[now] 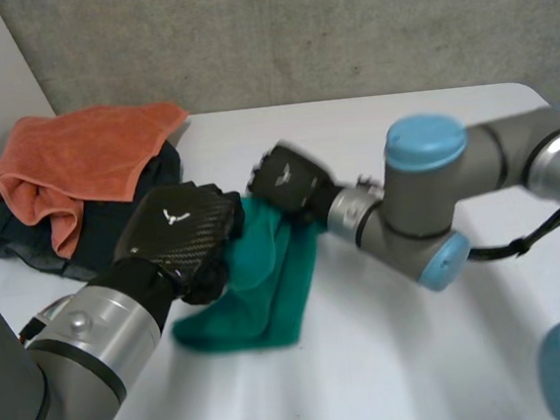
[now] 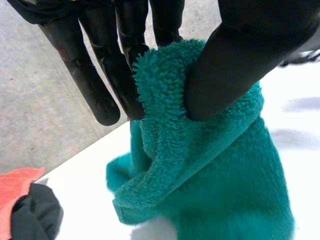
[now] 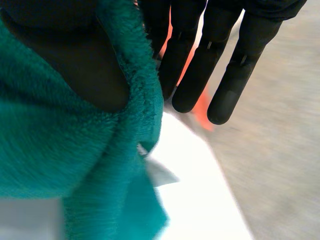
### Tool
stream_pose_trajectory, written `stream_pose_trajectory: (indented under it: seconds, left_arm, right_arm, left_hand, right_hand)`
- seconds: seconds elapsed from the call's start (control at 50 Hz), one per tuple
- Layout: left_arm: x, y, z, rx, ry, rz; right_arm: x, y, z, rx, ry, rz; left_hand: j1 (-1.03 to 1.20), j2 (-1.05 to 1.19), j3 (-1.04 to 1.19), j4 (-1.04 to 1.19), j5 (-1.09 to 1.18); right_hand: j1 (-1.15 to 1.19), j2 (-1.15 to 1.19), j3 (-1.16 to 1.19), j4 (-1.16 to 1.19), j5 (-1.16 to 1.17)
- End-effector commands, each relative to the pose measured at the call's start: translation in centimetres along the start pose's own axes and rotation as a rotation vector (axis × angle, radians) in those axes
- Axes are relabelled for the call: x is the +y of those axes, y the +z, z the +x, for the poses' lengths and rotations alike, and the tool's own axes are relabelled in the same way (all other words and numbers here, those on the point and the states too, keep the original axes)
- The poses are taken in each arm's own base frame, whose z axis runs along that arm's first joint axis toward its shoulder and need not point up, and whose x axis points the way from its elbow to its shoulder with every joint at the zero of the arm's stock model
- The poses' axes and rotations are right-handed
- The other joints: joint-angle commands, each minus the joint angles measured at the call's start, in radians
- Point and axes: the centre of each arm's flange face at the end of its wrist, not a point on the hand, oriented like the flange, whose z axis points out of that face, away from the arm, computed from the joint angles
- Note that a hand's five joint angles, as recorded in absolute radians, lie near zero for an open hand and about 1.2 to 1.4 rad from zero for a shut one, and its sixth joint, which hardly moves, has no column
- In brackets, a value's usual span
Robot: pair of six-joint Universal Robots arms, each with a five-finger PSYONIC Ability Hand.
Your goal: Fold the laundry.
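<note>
We are holding the green towel point(image 1: 268, 291) over the bench point(image 1: 423, 355), left hand point(image 1: 178, 235) and right hand point(image 1: 287, 178) each pinching its edge between fingers point(image 2: 95, 85) and thumb; an orange towel point(image 1: 86, 149) is lying on dark clothes point(image 1: 15, 236) far left.

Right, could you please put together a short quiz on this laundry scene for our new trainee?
1. True or false: the orange towel lies on top of a dark garment.
2. The left hand pinches: A) the green towel; B) the orange towel; C) nothing.
3. Fill in: the right hand pinches the green towel between its fingers and its ___.

Key: 1 true; 2 A; 3 thumb.
</note>
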Motion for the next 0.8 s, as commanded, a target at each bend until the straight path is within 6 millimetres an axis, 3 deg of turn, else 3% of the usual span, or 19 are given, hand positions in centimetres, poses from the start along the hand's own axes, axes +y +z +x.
stream_pose_trajectory:
  seconds: [0.02, 0.1, 0.18, 0.26, 0.32, 0.38, 0.42, 0.48, 0.52, 0.56, 0.6, 0.7, 0.8]
  left_arm:
    - [-1.0, 1.8, -2.9, -0.1, -0.011, 0.065]
    - [-1.4, 3.0, -3.6, -0.125, -0.01, 0.123]
    - [-1.0, 4.3, -3.5, -0.123, -0.009, 0.136]
    - [0.8, 6.4, -3.4, -0.117, -0.011, 0.098]
    - [2.7, 8.2, -3.0, -0.105, -0.012, 0.051]
    - [4.6, 9.8, -2.6, -0.091, -0.012, 0.0]
    - [5.3, 10.4, -2.5, -0.085, -0.013, -0.019]
    - [6.1, 11.2, -2.6, -0.084, -0.016, -0.036]
    - [6.2, 11.5, -2.6, -0.083, -0.016, -0.038]
    - [6.2, 11.5, -2.5, -0.082, -0.017, -0.036]
    - [6.2, 11.5, -2.4, -0.08, -0.019, -0.038]
    - [5.7, 11.0, -2.4, -0.079, -0.018, -0.027]
    - [3.2, 10.0, -3.1, -0.101, -0.018, 0.031]
  right_arm:
    - [-3.6, -5.9, 9.4, 0.31, -0.048, -0.097]
    - [-5.4, -9.6, 10.4, 0.355, -0.045, -0.134]
    - [-5.8, -12.5, 8.7, 0.31, 0.0, -0.204]
    - [-6.1, -14.5, 6.6, 0.26, 0.035, -0.248]
    - [-4.9, -14.8, 5.1, 0.227, 0.061, -0.297]
    - [-2.1, -14.5, 3.4, 0.2, 0.107, -0.4]
    - [0.0, -14.1, 2.6, 0.199, 0.142, -0.478]
    - [1.3, -13.9, 2.2, 0.205, 0.17, -0.524]
    - [1.8, -13.6, 2.3, 0.218, 0.195, -0.537]
    - [1.6, -13.6, 2.7, 0.231, 0.218, -0.535]
    - [1.4, -13.6, 2.8, 0.228, 0.241, -0.538]
    - [0.3, -13.9, 4.5, 0.255, 0.314, -0.539]
    - [-1.5, -15.5, 7.9, 0.265, 0.423, -0.525]
  left_hand:
    - [0.266, 0.2, 0.202, 0.195, 0.249]
    - [0.266, 0.2, 0.202, 0.195, 0.249]
    - [0.266, 0.2, 0.202, 0.195, 0.249]
    - [0.266, 0.2, 0.202, 0.195, 0.249]
    - [0.266, 0.2, 0.202, 0.195, 0.249]
    - [0.266, 0.2, 0.202, 0.195, 0.249]
    - [0.266, 0.2, 0.202, 0.195, 0.249]
    - [0.266, 0.2, 0.202, 0.195, 0.249]
    - [0.266, 0.2, 0.202, 0.195, 0.249]
    - [0.266, 0.2, 0.202, 0.195, 0.249]
    - [0.266, 0.2, 0.202, 0.195, 0.249]
    - [-0.49, -0.556, -0.554, -0.56, -0.507]
    - [-0.705, -0.772, -0.769, -0.776, -0.723]
  right_hand:
    - [0.313, 0.225, 0.211, 0.202, 0.271]
    - [0.313, 0.225, 0.211, 0.202, 0.271]
    - [0.313, 0.225, 0.211, 0.202, 0.271]
    - [0.313, 0.225, 0.211, 0.202, 0.271]
    - [0.313, 0.225, 0.211, 0.202, 0.271]
    - [0.313, 0.225, 0.211, 0.202, 0.271]
    - [0.313, 0.225, 0.211, 0.202, 0.271]
    - [0.313, 0.225, 0.211, 0.202, 0.271]
    - [0.159, 0.071, 0.058, 0.048, 0.117]
    - [-0.215, -0.303, -0.317, -0.326, -0.257]
    - [-0.364, -0.452, -0.465, -0.475, -0.406]
    - [-0.531, -0.619, -0.633, -0.642, -0.573]
    - [-0.57, -0.658, -0.671, -0.681, -0.612]
